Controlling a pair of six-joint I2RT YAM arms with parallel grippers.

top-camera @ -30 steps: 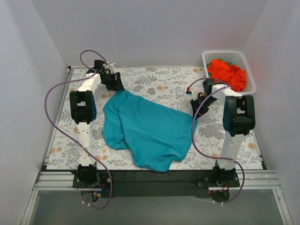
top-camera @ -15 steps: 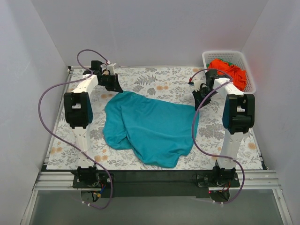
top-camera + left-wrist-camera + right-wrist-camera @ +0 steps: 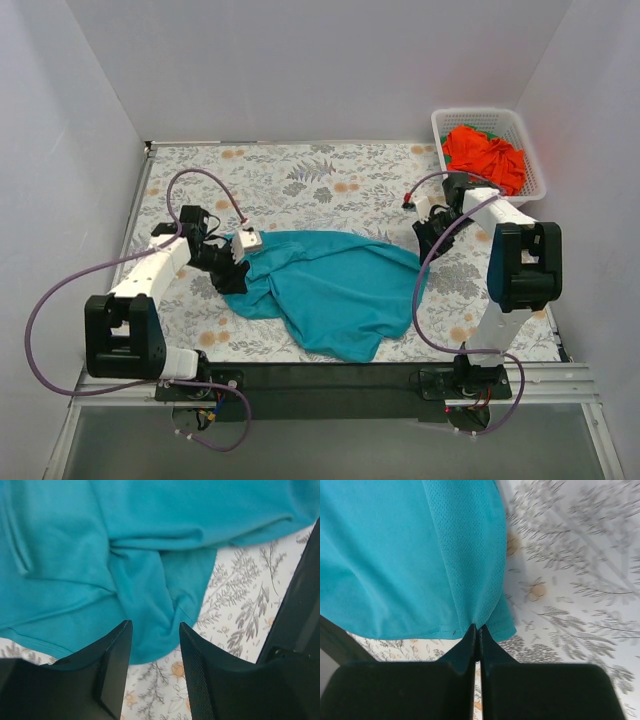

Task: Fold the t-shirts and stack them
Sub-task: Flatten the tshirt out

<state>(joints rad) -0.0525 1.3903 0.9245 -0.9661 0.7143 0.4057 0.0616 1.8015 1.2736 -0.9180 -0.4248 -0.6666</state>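
- Teal-blue cloth t-shirt (image 3: 330,285), long axis 9-to-3.
- Left gripper (image 3: 154,629) part-open, straddling 9 o'clock fold, unclamped.
- Right gripper (image 3: 476,629) pinched onto 3 o'clock hem.

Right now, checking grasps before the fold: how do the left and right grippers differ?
The left gripper is open over a corner of the teal shirt; the right gripper is shut, pinching its hem. The left is at the shirt's left edge, the right at its right edge. Both are at the same shirt.

White walls (image 3: 320,70) on three sides — floral-print tabletop (image 3: 330,175), even light
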